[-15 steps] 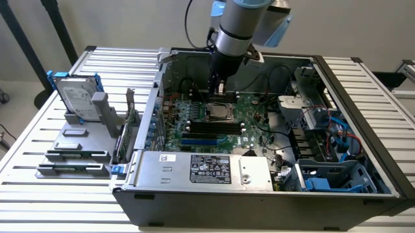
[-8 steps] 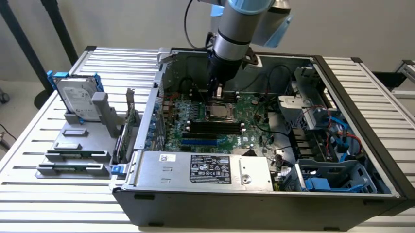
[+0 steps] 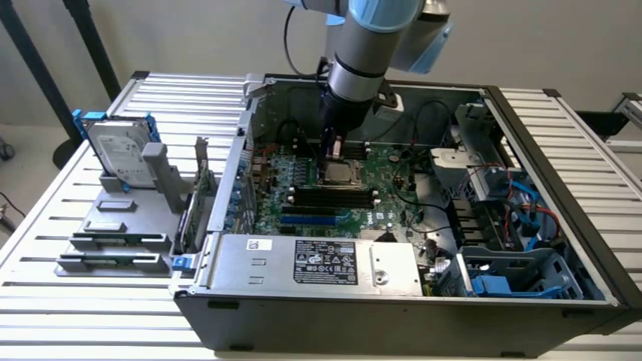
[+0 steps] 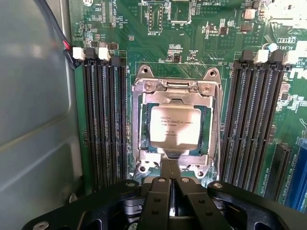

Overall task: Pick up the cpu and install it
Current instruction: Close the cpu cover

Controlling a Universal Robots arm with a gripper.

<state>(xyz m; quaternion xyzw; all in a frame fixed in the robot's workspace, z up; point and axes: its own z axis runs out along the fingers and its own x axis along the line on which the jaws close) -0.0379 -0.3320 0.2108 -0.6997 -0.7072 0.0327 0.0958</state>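
Note:
The cpu [image 4: 175, 125], a small square chip with a silver-grey top, lies flat in the metal-framed socket [image 4: 144, 88] on the green motherboard [image 4: 201, 43]. In the exterior view the cpu [image 3: 339, 175] sits mid-board inside the open computer case [image 3: 401, 308]. My gripper [image 4: 171, 166] hangs just above the socket's edge with its black fingers pressed together and nothing between them. Its tips point at the cpu's rim. From the exterior view the gripper [image 3: 334, 150] reaches down into the case right over the socket.
Black memory slots [image 4: 105, 124] flank the socket on both sides. A grey power supply [image 3: 316, 263] fills the case's front. At the exterior view's left, a grey holder [image 3: 110, 241] carries memory sticks and a hard drive in a blue bracket [image 3: 119, 154].

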